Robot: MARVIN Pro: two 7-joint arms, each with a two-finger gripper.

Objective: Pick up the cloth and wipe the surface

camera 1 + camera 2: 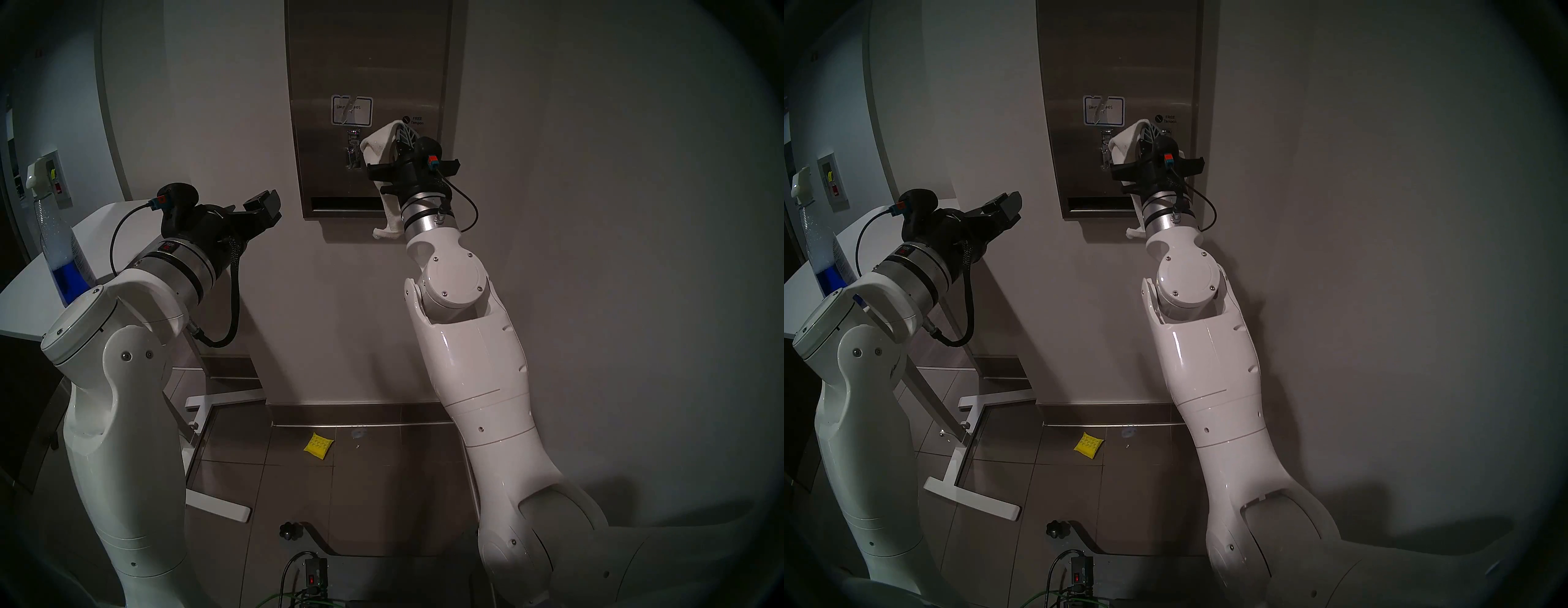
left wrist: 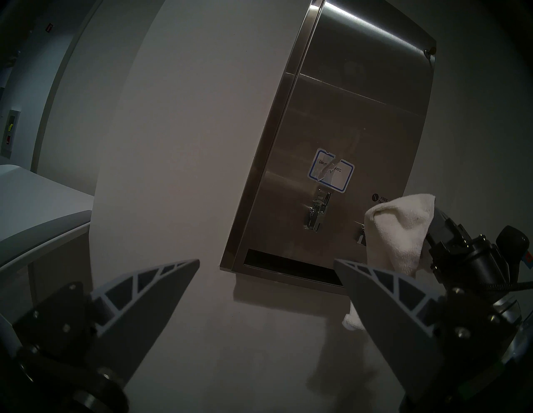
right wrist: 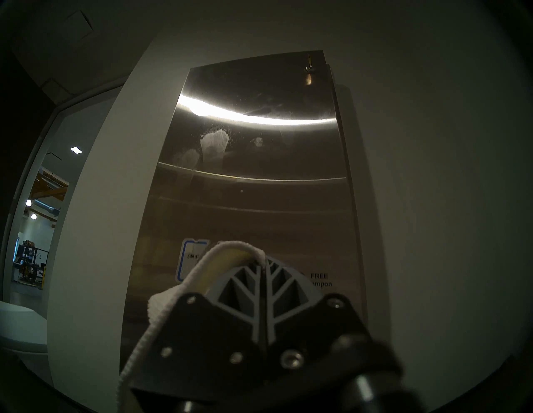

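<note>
Stainless-steel dispenser front (image 1: 369, 63), bearing a torn blue-bordered white label (image 1: 351, 111) with partly legible handwriting ending "PADS" and, to its right, the printed words "FREE Tampon" (image 1: 417, 121) just above the right tool (image 1: 401, 129). The right tool, its 2 fingers pressed together, is clenched on the cream-white cloth (image 1: 379, 146), which drapes over the tool's left side and hangs below the wrist, level with the levers (image 1: 351, 149) and under the label; contact with the steel cannot be told. The left tool (image 2: 266, 264) hangs released, fingers spread, well to the left of the dispenser beside the white counter (image 1: 25, 305).
</note>
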